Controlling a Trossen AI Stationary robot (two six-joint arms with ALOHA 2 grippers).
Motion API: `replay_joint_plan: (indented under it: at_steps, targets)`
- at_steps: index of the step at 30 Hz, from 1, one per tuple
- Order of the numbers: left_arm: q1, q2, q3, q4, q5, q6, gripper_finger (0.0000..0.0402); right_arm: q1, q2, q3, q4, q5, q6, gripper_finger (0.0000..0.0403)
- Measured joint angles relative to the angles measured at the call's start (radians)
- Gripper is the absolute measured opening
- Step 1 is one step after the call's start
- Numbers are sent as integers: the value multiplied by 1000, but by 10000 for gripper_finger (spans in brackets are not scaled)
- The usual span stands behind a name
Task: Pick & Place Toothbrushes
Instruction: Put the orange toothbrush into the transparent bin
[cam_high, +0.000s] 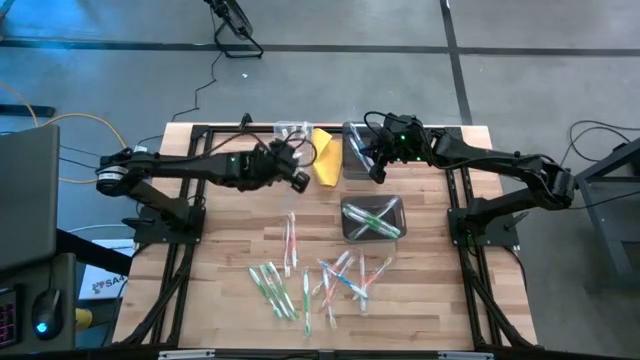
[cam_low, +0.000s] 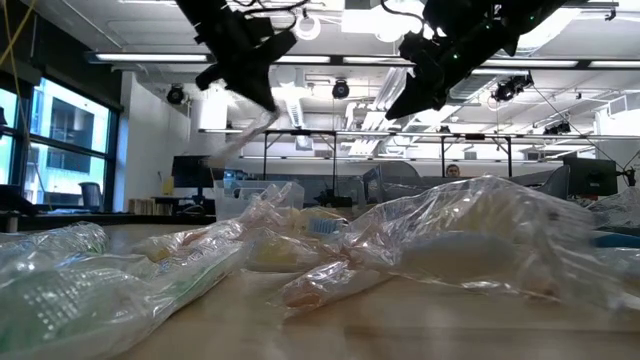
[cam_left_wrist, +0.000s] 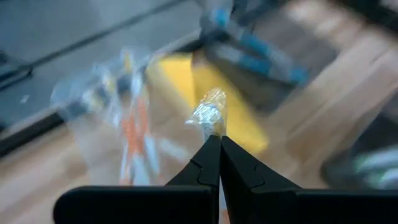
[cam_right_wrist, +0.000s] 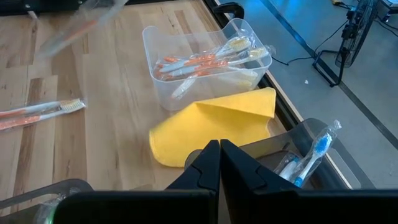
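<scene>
My left jaws are pinching shut on the clear wrapper tip of a wrapped toothbrush, carrying it toward the clear bin of orange toothbrushes at upper centre, probably for sorting by colour. My right jaws, closed and empty, are hovering beside the yellow cloth. Loose toothbrushes are waiting lower centre on the bench.

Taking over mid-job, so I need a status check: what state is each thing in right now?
left gripper: jaws shut on a wrapped toothbrush, held above the table
right gripper: jaws shut, empty
clear bin: holds orange toothbrushes
grey bin: holds green toothbrushes
loose toothbrushes: scattered flat on the table
yellow cloth: folded
</scene>
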Motion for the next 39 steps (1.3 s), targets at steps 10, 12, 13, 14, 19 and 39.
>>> replay_joint_plan:
  at_steps: [10, 12, 13, 14, 19, 39]
  targets:
    - [145, -25, 0, 202, 129, 208, 0, 0, 0, 0, -1, 0, 0, 5]
    - [177, -25, 0, 234, 153, 239, 0, 0, 0, 0, 0, 0, 0, 5]
    - [194, -24, 0, 253, 165, 256, 0, 0, 0, 0, 0, 0, 0, 5]
    - [212, -24, 0, 269, 174, 272, 0, 0, 0, 0, 0, 0, 0, 5]
    - [308, -24, 0, 357, 254, 322, 0, 0, 0, 0, 0, 0, 3, 5]
    - [498, 148, -1, 408, 291, 354, 0, 0, 0, 0, 0, 0, 4, 5]
